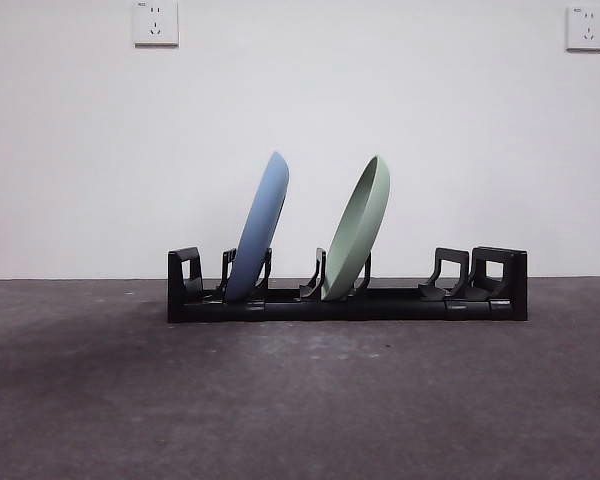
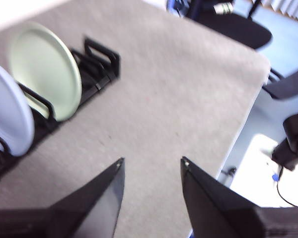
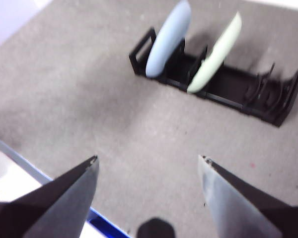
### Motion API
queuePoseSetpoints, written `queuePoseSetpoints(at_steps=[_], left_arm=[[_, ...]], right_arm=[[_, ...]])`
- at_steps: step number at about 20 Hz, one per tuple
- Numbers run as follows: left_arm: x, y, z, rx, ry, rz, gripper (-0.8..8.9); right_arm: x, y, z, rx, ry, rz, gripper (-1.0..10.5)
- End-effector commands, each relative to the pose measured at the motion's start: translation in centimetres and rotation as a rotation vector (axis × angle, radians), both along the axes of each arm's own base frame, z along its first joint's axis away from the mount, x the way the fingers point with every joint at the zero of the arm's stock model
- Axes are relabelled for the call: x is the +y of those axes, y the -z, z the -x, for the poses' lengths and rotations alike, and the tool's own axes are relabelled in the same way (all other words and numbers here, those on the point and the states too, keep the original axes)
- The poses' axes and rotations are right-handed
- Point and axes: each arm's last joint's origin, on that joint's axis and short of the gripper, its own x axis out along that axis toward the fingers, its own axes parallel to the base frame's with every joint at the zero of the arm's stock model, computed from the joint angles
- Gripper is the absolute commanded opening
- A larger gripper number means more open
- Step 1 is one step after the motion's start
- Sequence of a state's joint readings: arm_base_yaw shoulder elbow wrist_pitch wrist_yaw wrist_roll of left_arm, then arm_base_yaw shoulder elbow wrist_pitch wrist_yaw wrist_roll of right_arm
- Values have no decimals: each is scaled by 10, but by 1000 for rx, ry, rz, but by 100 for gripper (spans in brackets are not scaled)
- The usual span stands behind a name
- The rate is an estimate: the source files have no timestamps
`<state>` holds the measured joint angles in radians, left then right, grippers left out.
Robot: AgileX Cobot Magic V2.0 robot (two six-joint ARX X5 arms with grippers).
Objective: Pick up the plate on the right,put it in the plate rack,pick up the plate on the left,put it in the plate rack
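Both plates are in the rack [image 1: 347,303]. The blue plate [image 1: 260,228] sits in the second slot from one end, the green plate [image 1: 359,228] in a slot near the middle; both stand on edge between prongs and lean the same way, rims well clear of each other. The slots at the far end beyond the green plate are unfilled. The rack lies with its long axis across the front view, on the grey desk [image 1: 300,400].

Left gripper [image 2: 152,164] — jaws apart, nothing between them, held above bare desk. In its wrist view the rack and plates lie well off to one side of the jaws, not ahead of them.

Right gripper [image 3: 148,158] — jaws apart and wide, also empty. Its wrist view has the rack ahead of the jaws and well apart from them, long axis running roughly across the line of the jaws, blue plate at the end nearer the frame's middle.

Neither arm shows in the front view, so I judge both are pulled back to waiting poses.

Judgement: no plate remains on the desk, so the task looks complete — nothing left to pick. If a plate needed reseating, the right arm faces the rack more squarely, but I can't tell which is nearer.
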<state>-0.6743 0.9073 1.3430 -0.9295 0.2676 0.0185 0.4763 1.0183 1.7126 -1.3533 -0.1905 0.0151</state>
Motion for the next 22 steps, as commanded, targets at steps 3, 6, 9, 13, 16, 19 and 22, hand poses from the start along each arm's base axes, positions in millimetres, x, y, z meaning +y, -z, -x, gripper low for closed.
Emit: queuePoseSetpoints(at_steps=[3, 6, 9, 13, 16, 19, 22], left_arm=[[7, -4, 8, -37, -3, 12, 159], [7, -3, 8, -36, -1, 5, -7], [6, -2, 6, -30, -1, 1, -4], [4, -2, 4, -24, -1, -3, -4], [4, -1, 3, -22, -1, -5, -4], [4, 1, 4, -2, -1, -20, -4], [1, 1, 1, -1, -2, -21, -4]], right_arm=[[-2, 9, 3, 49, 8, 7, 225], [-1, 10, 3, 43, -2, 17, -9], [-1, 10, 3, 48, 4, 13, 0], [2, 12, -4, 61, 12, 30, 1], [5, 14, -13, 71, 42, 64, 1], [10, 18, -24, 90, 69, 104, 1], [16, 23, -37, 115, 90, 142, 1]])
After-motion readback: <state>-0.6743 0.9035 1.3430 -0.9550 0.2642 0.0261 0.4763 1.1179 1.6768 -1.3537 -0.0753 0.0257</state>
